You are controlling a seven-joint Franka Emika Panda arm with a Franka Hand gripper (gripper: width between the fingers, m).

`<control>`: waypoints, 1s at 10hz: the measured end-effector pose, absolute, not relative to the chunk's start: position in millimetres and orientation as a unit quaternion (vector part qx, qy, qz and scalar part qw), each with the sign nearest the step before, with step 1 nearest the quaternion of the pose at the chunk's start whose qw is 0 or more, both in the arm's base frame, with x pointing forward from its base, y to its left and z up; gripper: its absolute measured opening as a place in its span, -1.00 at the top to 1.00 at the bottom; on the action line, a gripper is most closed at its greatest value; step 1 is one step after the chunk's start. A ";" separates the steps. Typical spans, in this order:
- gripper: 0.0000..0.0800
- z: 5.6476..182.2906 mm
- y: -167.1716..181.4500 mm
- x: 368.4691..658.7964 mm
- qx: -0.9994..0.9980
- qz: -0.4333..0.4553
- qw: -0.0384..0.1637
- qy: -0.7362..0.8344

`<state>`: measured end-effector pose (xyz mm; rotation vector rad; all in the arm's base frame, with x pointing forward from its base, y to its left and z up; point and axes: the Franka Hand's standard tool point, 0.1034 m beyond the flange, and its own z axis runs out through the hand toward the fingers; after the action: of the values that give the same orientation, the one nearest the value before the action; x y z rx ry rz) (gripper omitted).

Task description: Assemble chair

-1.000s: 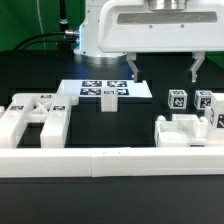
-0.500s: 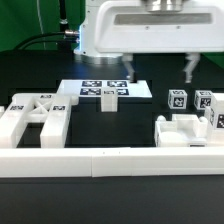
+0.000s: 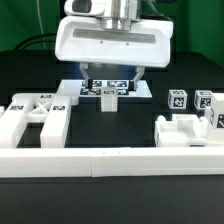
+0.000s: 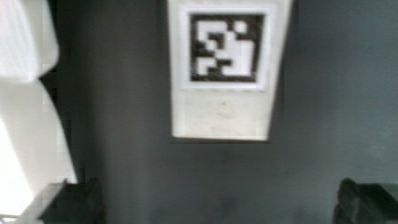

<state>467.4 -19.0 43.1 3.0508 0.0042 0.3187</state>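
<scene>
The chair is in loose white tagged parts. A small upright white block (image 3: pixel 108 98) stands at the front edge of the marker board (image 3: pixel 72 89), and my gripper (image 3: pixel 112 74) hangs above it, open and holding nothing. In the wrist view the block (image 4: pixel 226 72) shows its tag, ahead of the gripper (image 4: pixel 214 205); the dark fingertips (image 4: pixel 61 204) stand wide apart and short of it. A large frame-like part (image 3: pixel 38 116) lies at the exterior view's left. A chunky part (image 3: pixel 186 131) lies at the exterior view's right.
Small tagged blocks (image 3: pixel 178 98) (image 3: pixel 206 101) stand at the back on the exterior view's right. A long white border rail (image 3: pixel 110 161) runs along the front. Another white edge (image 4: pixel 18 110) shows beside the block in the wrist view. The table is black.
The arm has swung toward the exterior view's left, from above the right-hand parts to above the small block by the marker board. The jaws stayed open.
</scene>
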 end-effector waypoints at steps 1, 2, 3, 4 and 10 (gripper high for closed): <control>-0.62 42.6 -19.6 466.9 0.994 0.104 0.038 0.001; -0.62 38.5 -18.0 462.8 0.997 0.077 0.030 0.000; -0.62 35.2 -20.1 461.9 1.000 0.022 0.014 -0.008; -0.62 34.9 -24.0 466.3 1.000 -0.007 0.007 -0.016; -0.62 28.8 -20.1 461.0 0.981 -0.191 -0.035 -0.026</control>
<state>461.0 -20.1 28.8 3.1508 -0.0837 -0.6132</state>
